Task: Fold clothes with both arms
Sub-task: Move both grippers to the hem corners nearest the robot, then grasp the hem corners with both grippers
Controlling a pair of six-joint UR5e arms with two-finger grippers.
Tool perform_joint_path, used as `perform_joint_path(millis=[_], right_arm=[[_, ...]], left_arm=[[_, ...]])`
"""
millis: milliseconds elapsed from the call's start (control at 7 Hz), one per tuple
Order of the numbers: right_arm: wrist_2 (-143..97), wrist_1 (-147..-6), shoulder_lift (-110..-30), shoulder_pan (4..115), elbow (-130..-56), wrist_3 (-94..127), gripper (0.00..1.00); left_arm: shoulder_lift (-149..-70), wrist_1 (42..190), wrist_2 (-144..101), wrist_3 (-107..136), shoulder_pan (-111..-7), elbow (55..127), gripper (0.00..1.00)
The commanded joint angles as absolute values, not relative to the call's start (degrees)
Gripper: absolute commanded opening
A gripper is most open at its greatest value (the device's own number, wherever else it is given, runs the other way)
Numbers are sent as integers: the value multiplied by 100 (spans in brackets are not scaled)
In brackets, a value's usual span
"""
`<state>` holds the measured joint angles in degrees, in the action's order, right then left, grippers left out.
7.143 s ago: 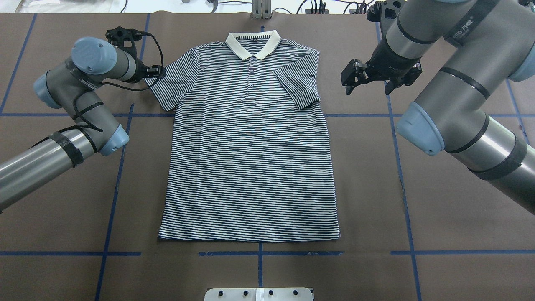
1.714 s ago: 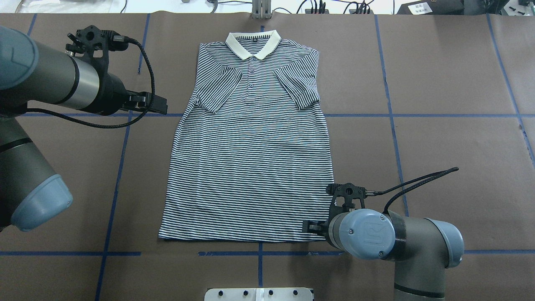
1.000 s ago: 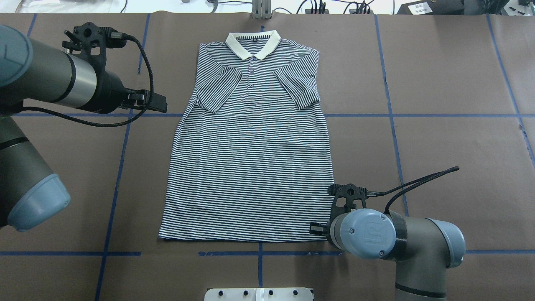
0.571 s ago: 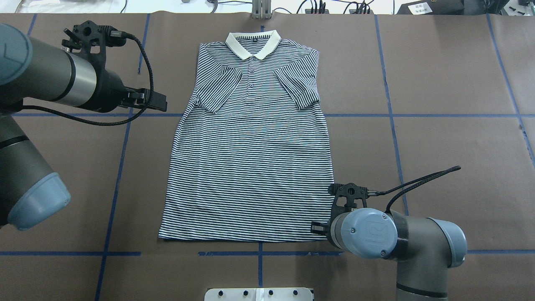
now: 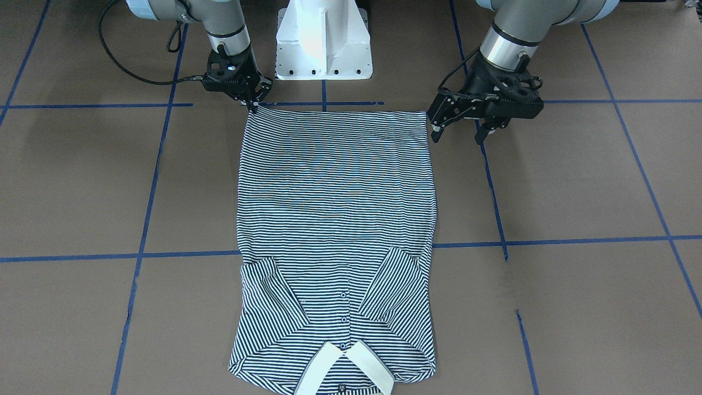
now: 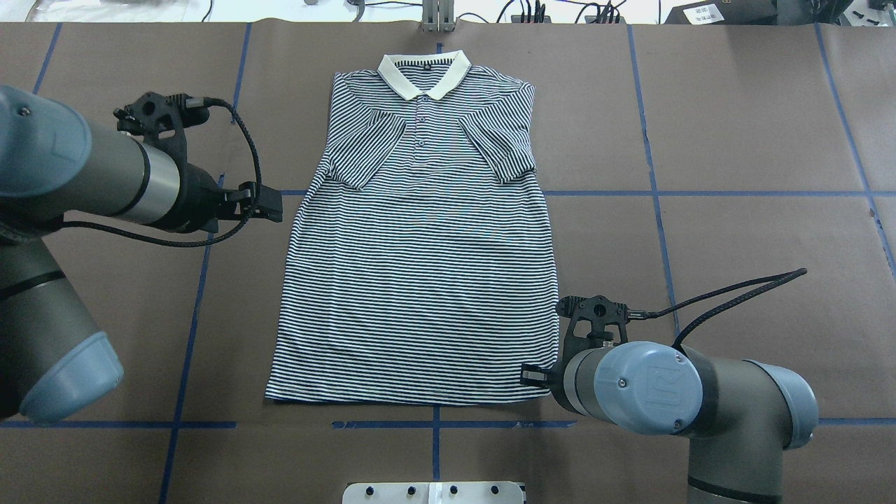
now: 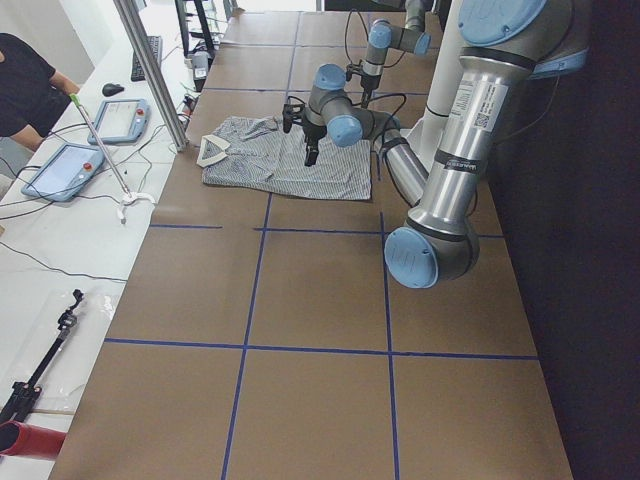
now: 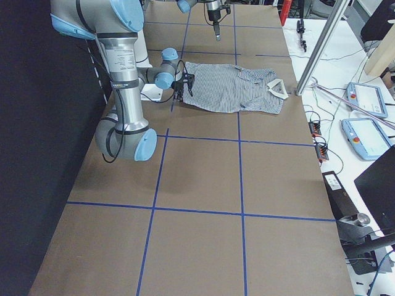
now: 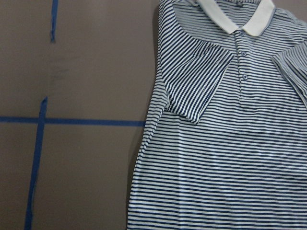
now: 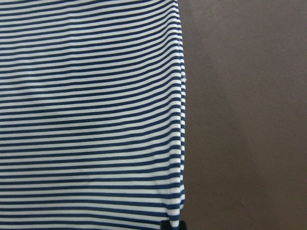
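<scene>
Surface: brown paper-covered table (image 6: 735,140) crossed by blue tape lines (image 6: 652,140).
Shirt: striped polo shirt (image 6: 420,280) lies flat, front up, mid-table; seen from overhead, its white collar (image 6: 423,70) points to 12 o'clock and its hem to 6.
Look: both short sleeves are folded inward over the chest, the body is smooth, and the placket buttons show.
Right pincer: right gripper (image 5: 252,104), fingers drawn together, pinches the hem corner at the shirt's 5 o'clock; a black fingertip (image 10: 172,226) sits on that corner in the wrist view.
Left pincer: left gripper (image 5: 459,134), fingers spread wide, holds nothing and hovers clear of the cloth, just off its 9 o'clock edge.
Beyond: white pedestal (image 5: 323,38) at 6 o'clock past the hem; a person (image 7: 25,80) and two teach pendants (image 7: 62,172) beyond the collar end.
</scene>
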<state>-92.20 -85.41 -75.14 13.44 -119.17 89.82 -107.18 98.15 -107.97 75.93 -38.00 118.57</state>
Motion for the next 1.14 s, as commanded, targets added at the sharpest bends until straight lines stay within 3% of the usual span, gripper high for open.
perform_joint_path(millis=[0, 286, 1000], right_arm=[[-9228, -8543, -7506, 1485, -12093, 8982, 0], [-9342, -8543, -7506, 1669, -12129, 8948, 0], [-9369, -8534, -7479, 1696, -12129, 8938, 0]], left_arm=[[-10451, 9817, -9978, 9352, -2563, 11848, 99], [-10284, 9800, -9380, 10203, -1743, 11760, 99], [-10090, 9817, -9334, 10512, -1450, 11452, 99]])
